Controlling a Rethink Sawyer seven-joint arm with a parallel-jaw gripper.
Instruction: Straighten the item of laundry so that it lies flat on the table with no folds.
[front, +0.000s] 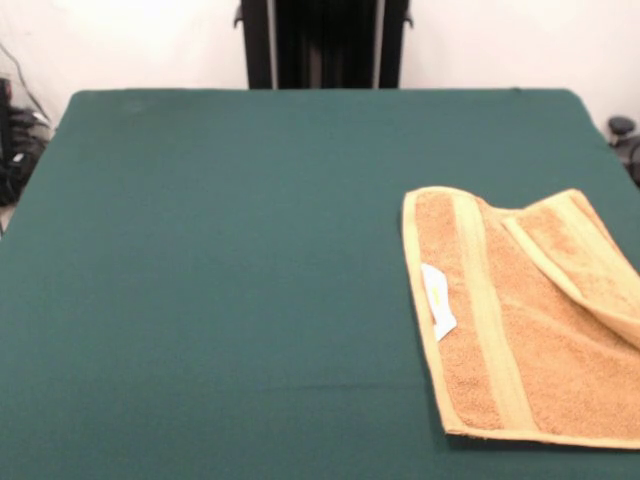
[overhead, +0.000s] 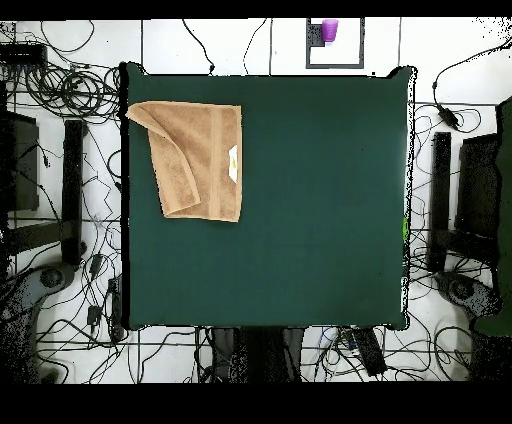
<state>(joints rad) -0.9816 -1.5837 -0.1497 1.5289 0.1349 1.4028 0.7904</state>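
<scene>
Towel (front: 530, 330) sits at the table's (front: 220, 280) corner — one edge folded over itself, white label (front: 437, 300) showing — and the gripper is nowhere in either view, so its state can't be told.

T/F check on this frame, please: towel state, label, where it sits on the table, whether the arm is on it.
1. The towel lies fully flat, with no folds. False: one side is folded over onto itself.
2. A white label shows on the towel. True.
3. The towel sits in the middle of the table. False: it lies near a corner, close to the edge.
4. No gripper is touching the towel. True: neither view shows a gripper.
5. A pale woven band runs across the towel. True.
</scene>
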